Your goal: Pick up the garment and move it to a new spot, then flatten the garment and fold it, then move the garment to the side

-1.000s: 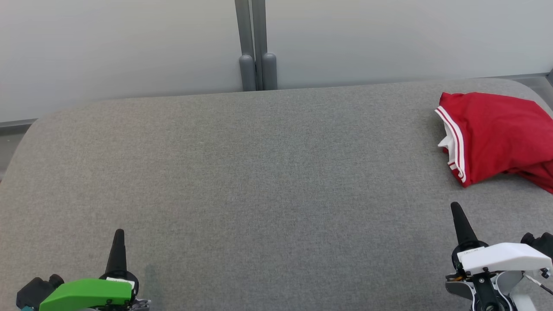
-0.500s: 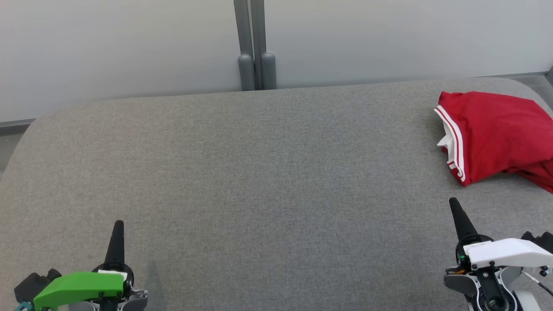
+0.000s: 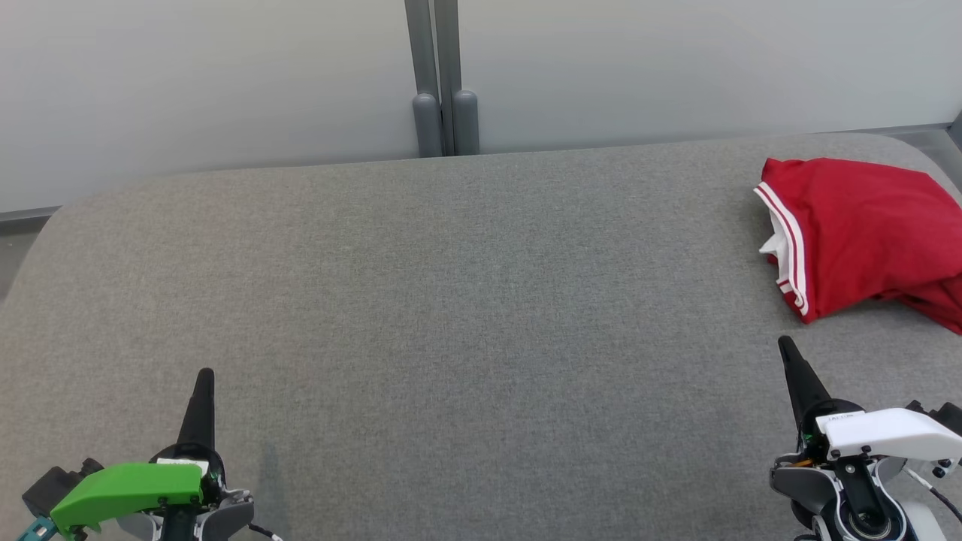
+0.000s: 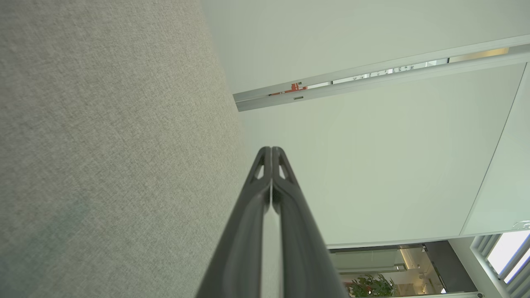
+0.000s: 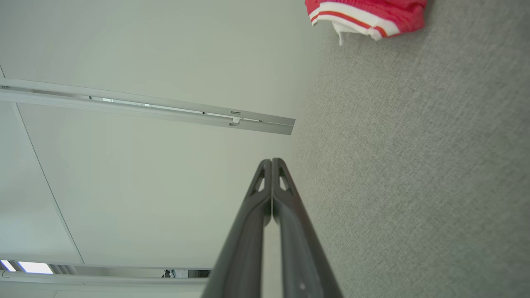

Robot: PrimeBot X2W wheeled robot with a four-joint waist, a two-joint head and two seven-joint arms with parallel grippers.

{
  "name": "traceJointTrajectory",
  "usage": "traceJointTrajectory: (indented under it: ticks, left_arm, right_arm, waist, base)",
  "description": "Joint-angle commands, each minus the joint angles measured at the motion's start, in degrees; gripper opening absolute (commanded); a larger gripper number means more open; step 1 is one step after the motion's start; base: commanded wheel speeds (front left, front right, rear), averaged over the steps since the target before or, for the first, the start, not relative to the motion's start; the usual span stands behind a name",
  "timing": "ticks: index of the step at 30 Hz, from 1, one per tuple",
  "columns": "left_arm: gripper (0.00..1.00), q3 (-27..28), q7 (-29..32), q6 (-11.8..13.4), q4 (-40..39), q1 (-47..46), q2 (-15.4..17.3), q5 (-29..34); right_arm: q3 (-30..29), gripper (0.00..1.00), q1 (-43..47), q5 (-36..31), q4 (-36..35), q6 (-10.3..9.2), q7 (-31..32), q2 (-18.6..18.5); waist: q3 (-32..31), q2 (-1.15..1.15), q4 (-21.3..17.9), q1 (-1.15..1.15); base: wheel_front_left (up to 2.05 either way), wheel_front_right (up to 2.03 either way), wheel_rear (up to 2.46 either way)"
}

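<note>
Head view: both end effectors farther forward

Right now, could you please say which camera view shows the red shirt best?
The head view: the red shirt lies bunched at the far right, mostly visible, cropped by the frame edge. The right wrist view catches its striped hem. The left wrist view faces grey surface.

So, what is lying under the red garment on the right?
The red garment lies bunched on the grey fabric surface, which shows beside it. A white layer peeks out from inside it. Anything beneath the folds is hidden.
</note>
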Motion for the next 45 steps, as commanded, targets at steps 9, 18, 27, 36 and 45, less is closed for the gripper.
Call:
traceJointTrajectory:
  ticks: [9, 18, 27, 36, 45]
  left_arm:
    - [0.0, 0.56, 1.2, -0.41, -0.5, -2.08, 0.44, -4.27]
    - [0.0, 0.77, 2.2, -0.62, -0.53, -2.66, 0.47, -7.72]
    - [0.0, 0.94, 2.99, -0.74, -0.54, -3.19, 0.49, -10.71]
    - [0.0, 0.92, 2.98, -0.73, -0.51, -3.05, 0.48, -10.56]
    - [0.0, 0.91, 2.98, -0.73, -0.51, -3.04, 0.48, -10.56]
  right_arm:
    - [-0.27, 0.0, -1.36, 5.14, 0.22, 0.01, 1.22, -0.1]
    - [-0.37, 0.0, -1.93, 9.27, 0.43, 0.01, 2.23, -0.08]
    - [-0.48, 0.0, -2.2, 12.84, 0.66, 0.0, 2.97, -0.06]
    - [-0.46, 0.0, -2.16, 12.72, 0.63, 0.0, 2.96, -0.06]
    - [-0.46, 0.0, -2.16, 12.72, 0.62, 0.01, 2.96, -0.06]
  waist:
    - [0.06, 0.0, -0.1, 0.0]
    - [0.11, 0.0, -0.2, 0.0]
    - [0.16, 0.0, -0.29, 0.0]
    - [0.16, 0.0, -0.29, 0.0]
    - [0.16, 0.0, -0.29, 0.0]
  base:
    - [0.0, 0.0, 0.0]
    - [0.0, 0.0, 0.0]
    - [0.0, 0.0, 0.0]
    - [0.0, 0.0, 0.0]
    - [0.0, 0.0, 0.0]
